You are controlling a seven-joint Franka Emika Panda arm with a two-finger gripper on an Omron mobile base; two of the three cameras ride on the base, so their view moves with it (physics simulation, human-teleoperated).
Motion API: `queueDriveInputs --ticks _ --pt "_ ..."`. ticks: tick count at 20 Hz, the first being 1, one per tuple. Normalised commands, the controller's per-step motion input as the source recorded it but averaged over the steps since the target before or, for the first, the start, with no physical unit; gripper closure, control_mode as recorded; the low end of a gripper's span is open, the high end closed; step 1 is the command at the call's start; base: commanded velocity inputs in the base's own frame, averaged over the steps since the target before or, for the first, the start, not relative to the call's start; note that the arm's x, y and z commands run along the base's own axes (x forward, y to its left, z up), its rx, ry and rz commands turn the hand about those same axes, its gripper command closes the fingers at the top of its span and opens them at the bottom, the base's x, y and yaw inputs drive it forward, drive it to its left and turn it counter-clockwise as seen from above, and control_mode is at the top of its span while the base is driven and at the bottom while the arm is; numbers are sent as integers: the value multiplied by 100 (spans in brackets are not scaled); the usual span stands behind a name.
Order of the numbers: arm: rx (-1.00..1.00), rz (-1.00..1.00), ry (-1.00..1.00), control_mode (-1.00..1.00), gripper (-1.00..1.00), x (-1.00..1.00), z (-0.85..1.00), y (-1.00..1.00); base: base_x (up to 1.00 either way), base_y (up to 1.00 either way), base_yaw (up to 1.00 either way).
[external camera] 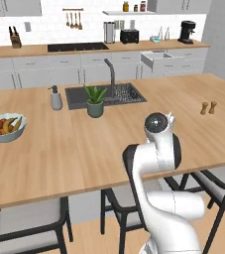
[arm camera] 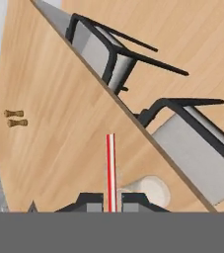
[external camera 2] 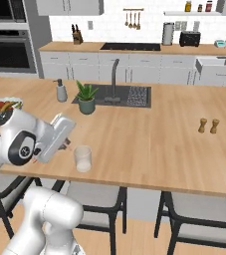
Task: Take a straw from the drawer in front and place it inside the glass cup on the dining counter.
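Hand view: jaws clamped on the straw [arm camera: 110,170], glass cup [arm camera: 150,190] partly hidden behind.

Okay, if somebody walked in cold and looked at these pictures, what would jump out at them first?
Probably the white arm's gripper shut on the thin red straw, hovering beside the clear glass cup near the front edge of the dining counter. Behind it, the dark sink with a potted plant stands out mid-counter.
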Motion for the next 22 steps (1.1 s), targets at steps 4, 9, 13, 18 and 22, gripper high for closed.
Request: queueDriveInputs --ticks 4,9,13,18,22 --pt "-32 -8 3 -100 100 0 29 -8 0 0 0" --pt "-14 -3 15 -100 100 0 22 -8 0 0 0" --pt "-7 0 21 -100 100 0 0 -7 0 0 0" --pt "-18 0 4 -100 100 21 0 -5 0 0 0" --pt "-16 0 0 -100 100 39 1 -18 0 0 0"
